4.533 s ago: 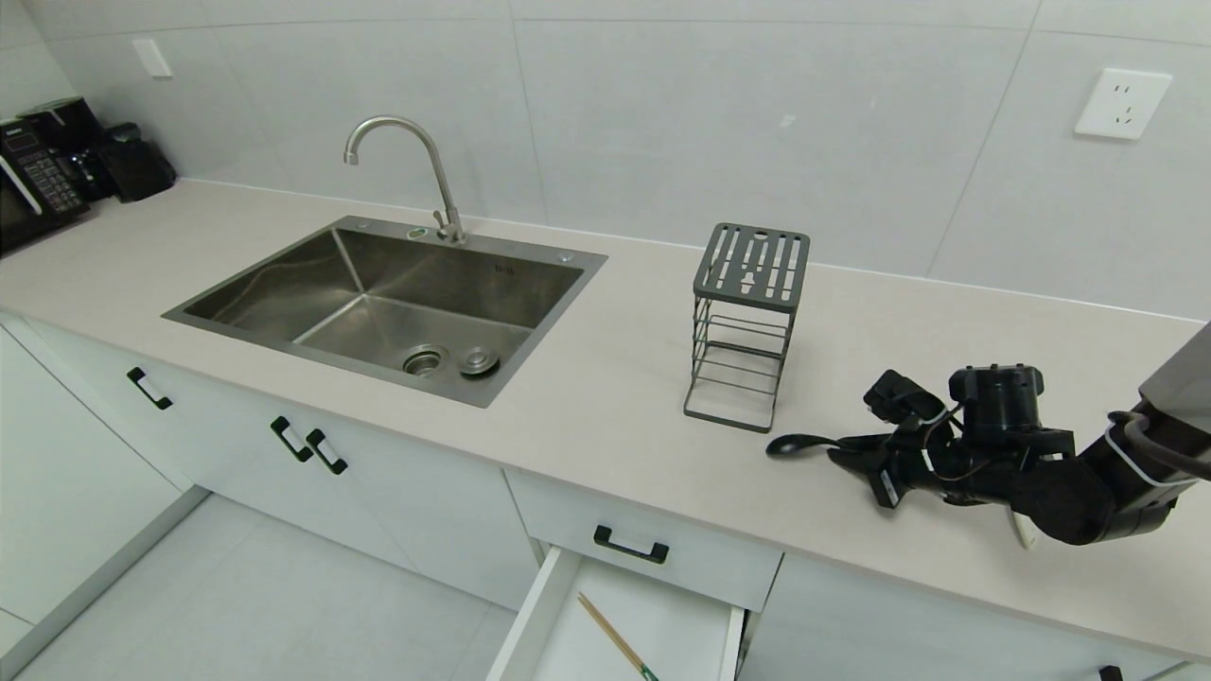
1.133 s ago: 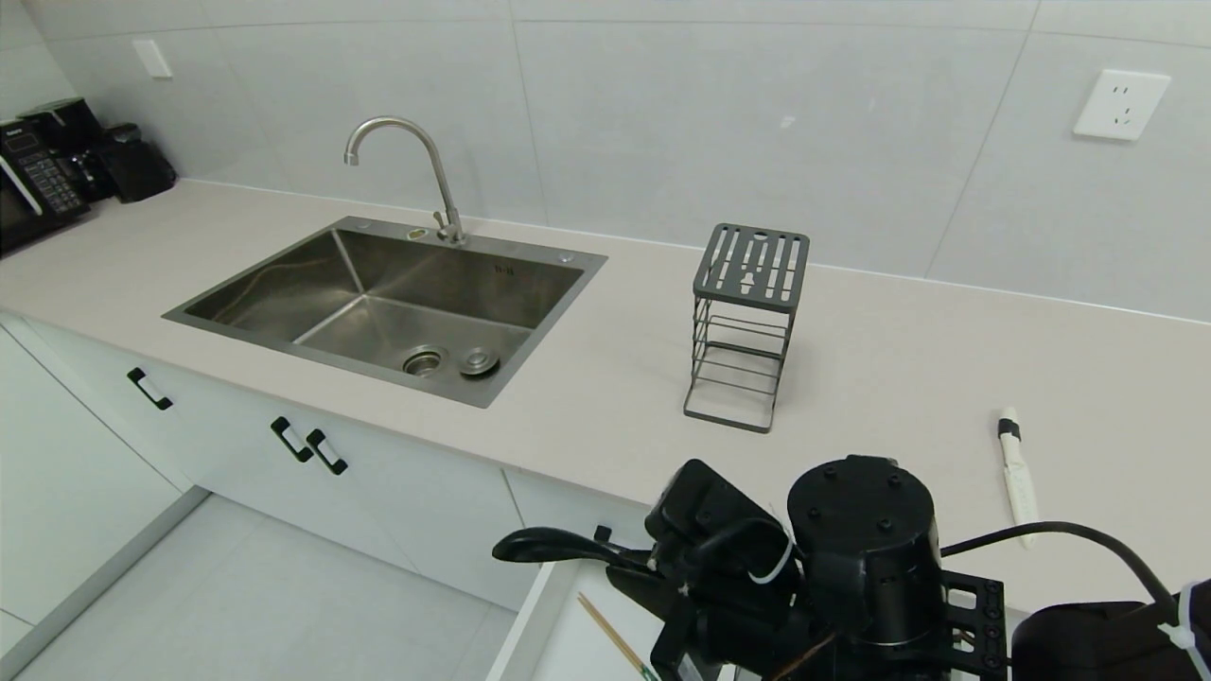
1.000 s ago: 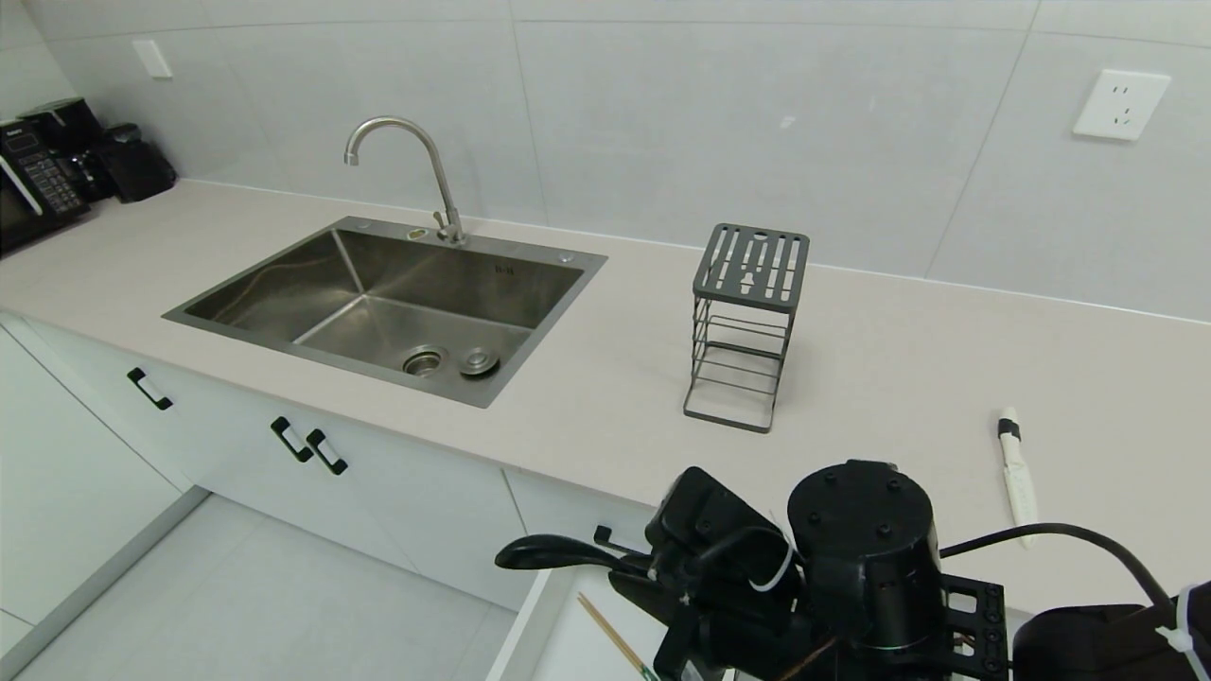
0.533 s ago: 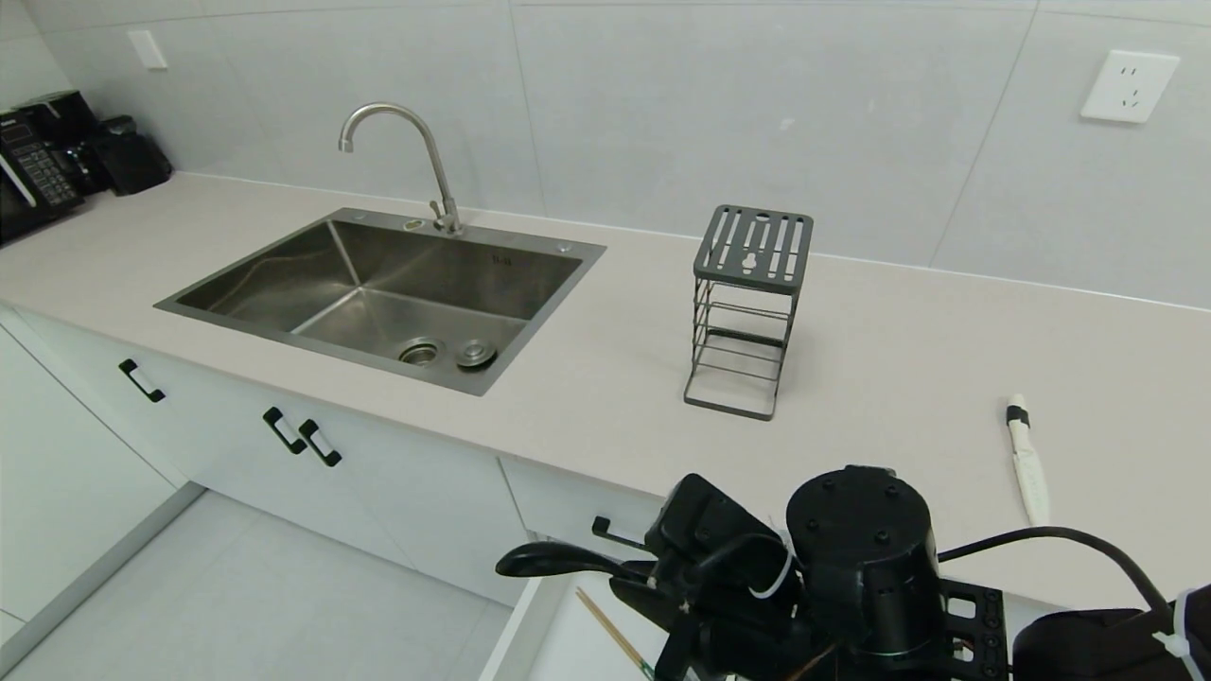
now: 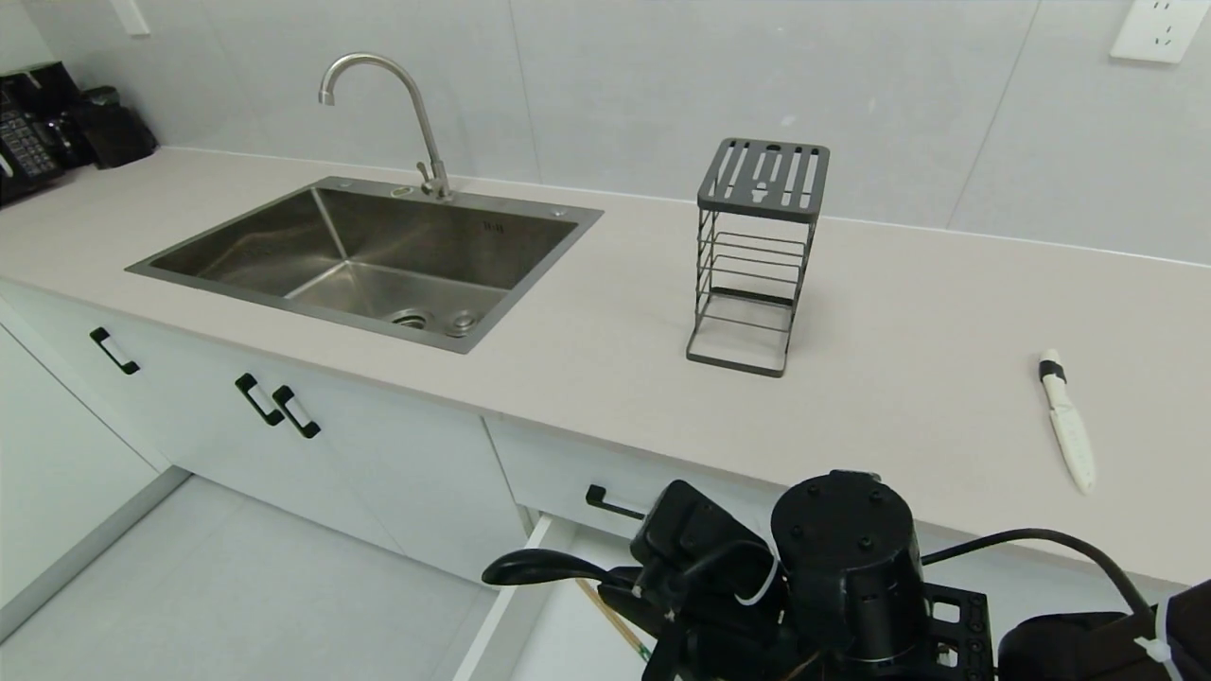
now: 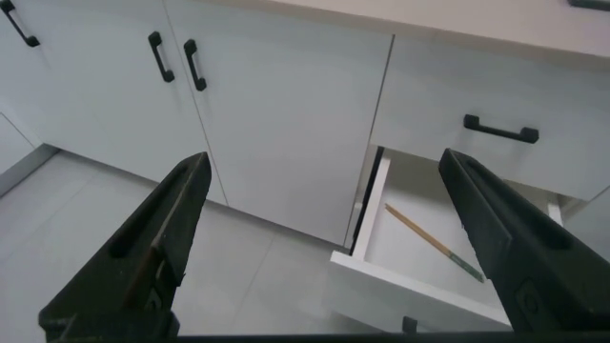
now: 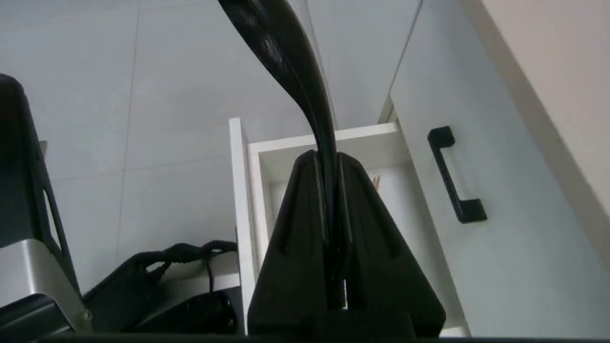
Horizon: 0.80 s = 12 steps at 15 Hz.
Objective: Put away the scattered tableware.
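White cupboard doors [image 6: 276, 105] and a pale grey floor [image 6: 257, 286] lie under my two grippers.

My right gripper [image 7: 329, 171] is shut tight on the handle of a black spoon [image 7: 286, 57]. The spoon's round end sticks out past the fingertips, up in the air and touching nothing else. Right under this gripper is an open white drawer [image 6: 410, 272]. A pair of long chopsticks [image 6: 434, 243] lies at a slant on the drawer's floor.

My left gripper [image 6: 324, 238] has its two fingers spread wide with nothing between them. It hangs over the floor in front of the cupboard doors, and the open drawer is just past it on one side.

Beyond the right gripper, and higher up, is the pale counter [image 5: 899, 312]. A white knife [image 5: 1066, 421] with a black band lies flat on it, off to the gripper's right and well apart from it. Farther back, almost straight ahead of the gripper, a dark wire rack [image 5: 757, 255] stands upright on the counter. Far off to the gripper's left is the metal sink [image 5: 359, 251], with a bent tap [image 5: 397, 104] at its back edge. Behind all that is the grey tiled wall [image 5: 615, 76]. Some black machines [image 5: 38, 123] sit in the far left corner of the counter.
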{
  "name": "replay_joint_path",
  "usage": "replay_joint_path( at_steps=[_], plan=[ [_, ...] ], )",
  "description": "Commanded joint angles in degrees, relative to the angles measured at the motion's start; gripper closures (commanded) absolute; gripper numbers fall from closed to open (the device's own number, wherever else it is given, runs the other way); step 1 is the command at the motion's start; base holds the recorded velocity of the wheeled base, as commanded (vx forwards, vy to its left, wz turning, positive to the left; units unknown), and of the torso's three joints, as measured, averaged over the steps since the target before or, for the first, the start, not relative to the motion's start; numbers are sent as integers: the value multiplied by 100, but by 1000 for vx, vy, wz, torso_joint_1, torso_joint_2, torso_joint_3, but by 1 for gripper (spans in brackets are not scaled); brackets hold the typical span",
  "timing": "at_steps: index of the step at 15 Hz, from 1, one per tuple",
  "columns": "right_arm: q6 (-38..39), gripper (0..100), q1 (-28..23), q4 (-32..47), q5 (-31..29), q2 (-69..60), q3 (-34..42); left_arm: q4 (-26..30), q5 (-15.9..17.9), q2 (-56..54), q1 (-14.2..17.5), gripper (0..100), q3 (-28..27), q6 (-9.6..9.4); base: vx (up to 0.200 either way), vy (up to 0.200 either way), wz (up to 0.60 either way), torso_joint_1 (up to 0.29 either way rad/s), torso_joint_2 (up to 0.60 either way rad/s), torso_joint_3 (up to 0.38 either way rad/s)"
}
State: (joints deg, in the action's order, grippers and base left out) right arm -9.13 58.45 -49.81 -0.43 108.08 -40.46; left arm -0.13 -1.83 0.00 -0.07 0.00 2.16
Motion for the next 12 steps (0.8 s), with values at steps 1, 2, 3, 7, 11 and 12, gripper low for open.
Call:
replay_joint_path(
  at_steps=[1,2,3,7,11,12],
  plan=[
    [-1,100,-1,-2,8,64,-50,5,-2,0,-1,0,0,4,0,0,0,-281,530,251],
    [8,100,-1,-2,-1,81,-102,5,-2,0,-1,0,0,4,0,0,0,-256,515,251],
    [8,100,-1,6,8,99,-138,5,-2,0,-1,0,0,4,0,0,0,-266,510,246],
    [25,100,26,209,8,90,-261,5,-2,0,-1,0,0,4,0,0,0,-251,503,243],
    [25,100,61,217,8,73,-261,5,-2,0,-1,0,0,4,0,0,0,-256,478,233],
    [25,100,61,217,8,73,-261,5,-2,0,-1,0,0,4,0,0,0,-261,476,217]
  ],
)
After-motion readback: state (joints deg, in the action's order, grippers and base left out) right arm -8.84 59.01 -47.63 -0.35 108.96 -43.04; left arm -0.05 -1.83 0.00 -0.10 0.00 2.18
